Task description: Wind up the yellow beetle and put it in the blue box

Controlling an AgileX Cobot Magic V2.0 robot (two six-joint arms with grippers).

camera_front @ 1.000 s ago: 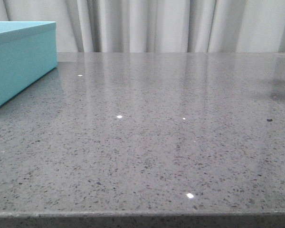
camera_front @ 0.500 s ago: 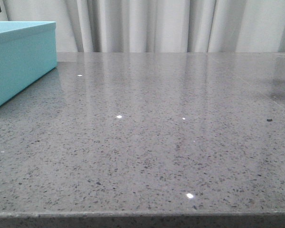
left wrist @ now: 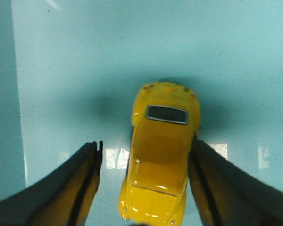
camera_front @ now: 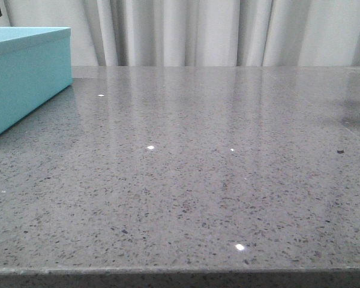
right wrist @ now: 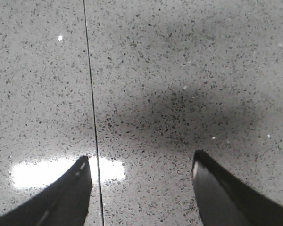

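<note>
Across the front view stretches the grey speckled table (camera_front: 216, 180), glossy, catching small bright glints of light, with pale curtains (camera_front: 228, 30) hanging behind its far edge. Nothing stands on the open stretch of it that I can see from here. Over on my left sits the blue box (camera_front: 24, 78), big and turquoise, cut off by the edge of the picture, its paler rim running along the top; from this low angle I cannot see into it at all. A dark sliver in the upper left corner above the box may be part of my left arm, but it is too small to tell. My left wrist view fills that gap: I am looking down at the box's turquoise floor (left wrist: 85, 70), with a darker wall along one side, and the yellow beetle (left wrist: 160, 150) is right there inside, roof up, dark window showing, a soft shadow around it. My left gripper (left wrist: 144, 183) straddles the car with its fingers spread; one finger (left wrist: 212, 188) is right against the car's flank, the other (left wrist: 70, 188) stands clear of it with bare floor between, so I am not clamping it. My right gripper (right wrist: 141, 188) hangs over bare table, fingers wide apart with nothing between them, a thin dark line (right wrist: 92, 117) running past one finger and a bright reflection beside it.
</note>
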